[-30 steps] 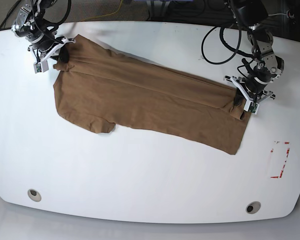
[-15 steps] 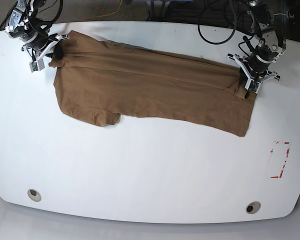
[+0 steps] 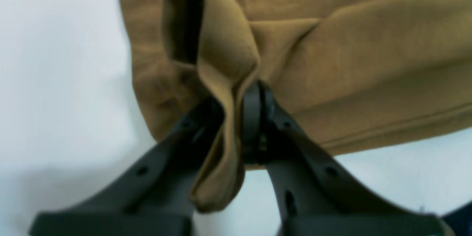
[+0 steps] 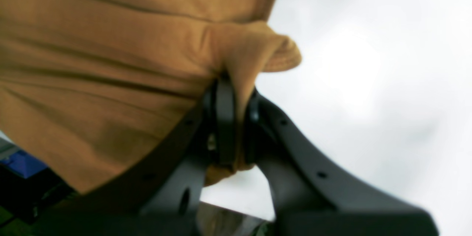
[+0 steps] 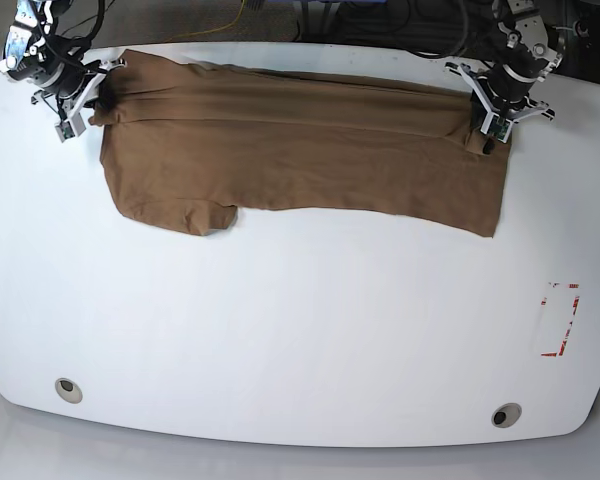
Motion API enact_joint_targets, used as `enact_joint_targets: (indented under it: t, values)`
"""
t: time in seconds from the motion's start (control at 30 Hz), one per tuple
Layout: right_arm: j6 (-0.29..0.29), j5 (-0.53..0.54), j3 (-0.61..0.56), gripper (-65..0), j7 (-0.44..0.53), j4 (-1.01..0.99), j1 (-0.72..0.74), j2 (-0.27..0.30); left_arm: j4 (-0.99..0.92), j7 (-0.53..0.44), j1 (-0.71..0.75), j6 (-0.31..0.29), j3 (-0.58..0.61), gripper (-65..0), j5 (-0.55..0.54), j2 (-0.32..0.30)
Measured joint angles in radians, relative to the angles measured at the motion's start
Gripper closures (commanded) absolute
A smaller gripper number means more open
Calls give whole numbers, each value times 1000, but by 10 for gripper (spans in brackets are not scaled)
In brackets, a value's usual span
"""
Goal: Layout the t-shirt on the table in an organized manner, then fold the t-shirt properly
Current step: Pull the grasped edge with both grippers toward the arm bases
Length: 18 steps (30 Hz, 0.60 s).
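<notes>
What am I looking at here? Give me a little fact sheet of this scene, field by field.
Garment: tan-brown t-shirt, stretched wide along the far side of the table
Surface: white table
Left end effector: shut on a bunched corner of the shirt
Right end effector: shut on the opposite corner
Shirt state: mostly flat, a few long creases, one sleeve poking out at the near edge
Table marks: red dashed rectangle, two grey holes
Folding: not yet begun

The brown t-shirt (image 5: 300,150) lies stretched out wide along the far side of the white table (image 5: 300,340), wrinkly, with both far corners pulled up.
</notes>
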Motion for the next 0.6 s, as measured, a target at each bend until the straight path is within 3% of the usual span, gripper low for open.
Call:
enact_joint_targets:
  t: [0.2, 0.3, 0.4, 0.6]
  values:
    - [0, 0, 0, -1, 0, 0, -7, -2, 5, -5, 24, 3, -1, -19, -7, -1]
    - [-3, -1, 0, -1, 2, 0, -5, -13, 6, -7, 27, 3, -1, -61, -7, -1]
    - [-5, 0, 0, -20, 3, 2, -5, -20, 6, -6, 29, 3, -1, -170, -7, -1]
    - [-8, 0, -14, -185, 8, 6, -5, -19, 14, 37, 24, 19, -6, -402, -15, -9]
